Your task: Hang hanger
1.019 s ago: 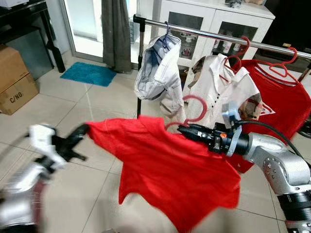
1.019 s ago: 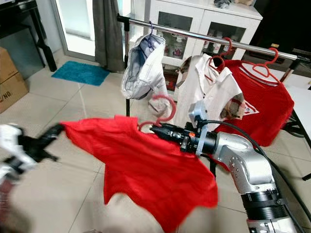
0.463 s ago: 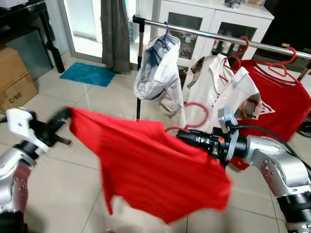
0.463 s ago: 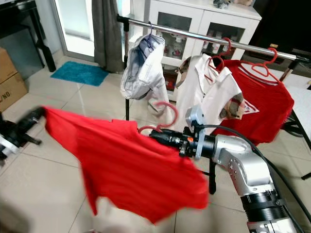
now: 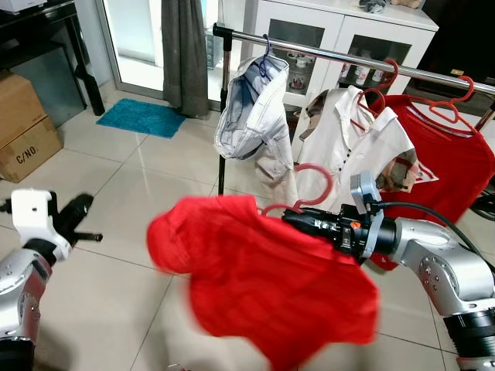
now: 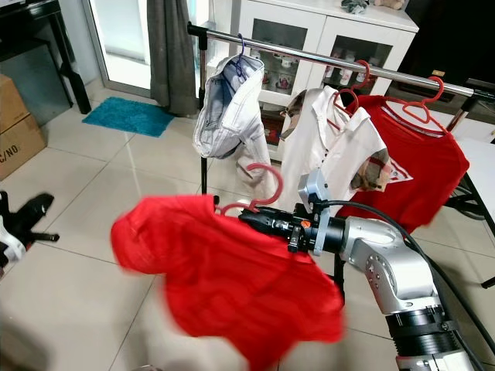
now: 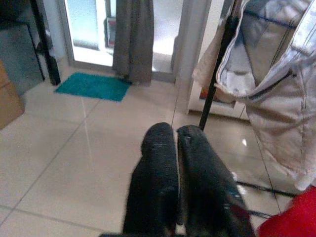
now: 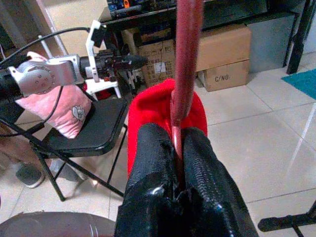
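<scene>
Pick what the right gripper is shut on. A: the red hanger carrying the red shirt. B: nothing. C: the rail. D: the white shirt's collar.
A: the right gripper has its fingers closed on the red hanger, whose red shirt hangs below, short of the rail.

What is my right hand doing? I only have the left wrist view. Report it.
Observer: The right hand is shut on the neck of a red hanger carrying a red shirt.
Operator: Give me the left hand's relation to that shirt.
Observer: The left hand is apart from it, low on your left side, touching no cloth.
Operator: Name a free spot on the rail.
Observer: The rail is bare between the pale jacket and the white shirt.
</scene>
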Controlling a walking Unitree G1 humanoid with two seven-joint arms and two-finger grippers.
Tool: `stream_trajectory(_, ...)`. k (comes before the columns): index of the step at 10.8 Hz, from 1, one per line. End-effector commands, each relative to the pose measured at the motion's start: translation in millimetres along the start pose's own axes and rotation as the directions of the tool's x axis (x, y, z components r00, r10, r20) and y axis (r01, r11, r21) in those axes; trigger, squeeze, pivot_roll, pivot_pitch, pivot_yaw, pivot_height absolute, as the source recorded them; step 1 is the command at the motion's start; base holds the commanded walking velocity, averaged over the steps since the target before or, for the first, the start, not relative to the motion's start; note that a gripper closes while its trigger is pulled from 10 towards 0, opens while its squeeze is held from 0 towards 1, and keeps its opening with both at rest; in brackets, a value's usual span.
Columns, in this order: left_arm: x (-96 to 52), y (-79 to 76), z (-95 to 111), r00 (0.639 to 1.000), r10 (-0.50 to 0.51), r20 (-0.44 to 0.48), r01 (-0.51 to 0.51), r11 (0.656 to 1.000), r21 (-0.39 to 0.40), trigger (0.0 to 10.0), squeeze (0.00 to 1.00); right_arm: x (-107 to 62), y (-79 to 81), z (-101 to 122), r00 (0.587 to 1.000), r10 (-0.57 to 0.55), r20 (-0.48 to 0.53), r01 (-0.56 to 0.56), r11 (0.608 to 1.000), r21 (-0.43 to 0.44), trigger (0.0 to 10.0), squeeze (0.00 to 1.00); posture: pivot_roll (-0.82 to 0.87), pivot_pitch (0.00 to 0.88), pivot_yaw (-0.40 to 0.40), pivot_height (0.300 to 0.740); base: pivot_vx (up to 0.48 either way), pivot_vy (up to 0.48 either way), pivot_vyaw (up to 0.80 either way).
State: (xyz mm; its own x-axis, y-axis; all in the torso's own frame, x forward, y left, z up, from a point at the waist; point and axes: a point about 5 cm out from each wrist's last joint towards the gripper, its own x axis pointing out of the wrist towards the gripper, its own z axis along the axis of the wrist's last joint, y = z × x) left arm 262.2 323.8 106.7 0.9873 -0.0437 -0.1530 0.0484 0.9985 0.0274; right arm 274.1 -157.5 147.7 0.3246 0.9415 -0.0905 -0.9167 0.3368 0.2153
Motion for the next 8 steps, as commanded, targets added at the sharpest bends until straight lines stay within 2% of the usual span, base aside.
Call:
stream_trajectory(1,-2.5,3.0,-4.8,0.999,0.01,-0.035,-0.01,1.0,0.0,10.0,1.0,-5.8,-0.5,9.9,1.0,-0.012,0.027,0.013,0.999,-0.03,0.0,0.0,-0.07,0.0,-0.043,0.74,0.0,0.0,0.0)
stream_trajectory(3,-6.7,-1.2,-6.9,0.998,-0.032,-0.047,0.031,0.999,-0.027,10.0,1.0,-11.1,0.7,7.2,0.997,-0.068,0.025,0.068,0.998,-0.007,0.0,0.0,-0.08,0.0,-0.034,0.74,0.0,0.0,0.0)
stream_trajectory(4,-3.7,-10.3,0.2,0.998,-0.058,-0.019,0.057,0.997,-0.051,10.0,1.0,-14.2,1.3,4.1,0.994,-0.103,0.025,0.103,0.995,-0.001,0.0,0.0,-0.08,0.0,-0.034,0.74,0.0,0.0,0.0)
stream_trajectory(5,3.1,-28.0,9.9,0.996,-0.084,0.011,0.084,0.994,-0.064,10.0,1.0,-17.7,1.6,-1.2,0.986,-0.163,0.029,0.163,0.987,0.01,0.0,0.0,-0.08,0.0,-0.033,0.74,0.0,0.0,0.0)
stream_trajectory(6,11.6,-70.3,21.6,0.982,-0.184,0.052,0.186,0.982,-0.033,10.0,0.0,-18.4,3.1,-11.0,0.955,-0.294,0.041,0.292,0.955,0.044,0.0,0.0,-0.08,0.0,-0.029,0.74,0.0,0.0,0.0)
stream_trajectory(7,14.5,-114.2,27.6,0.96,-0.271,0.072,0.27,0.962,0.024,10.0,0.0,-16.0,8.4,-22.5,0.889,-0.455,0.043,0.452,0.89,0.067,0.0,0.0,-0.08,0.0,-0.029,0.74,0.0,0.0,0.0)
stream_trajectory(8,15.3,-136.8,25.3,0.944,-0.323,0.073,0.318,0.946,0.067,10.0,0.0,-15.1,10.7,-30.1,0.804,-0.593,0.041,0.589,0.804,0.078,0.0,0.0,-0.11,0.0,0.001,0.74,0.0,0.0,0.0)
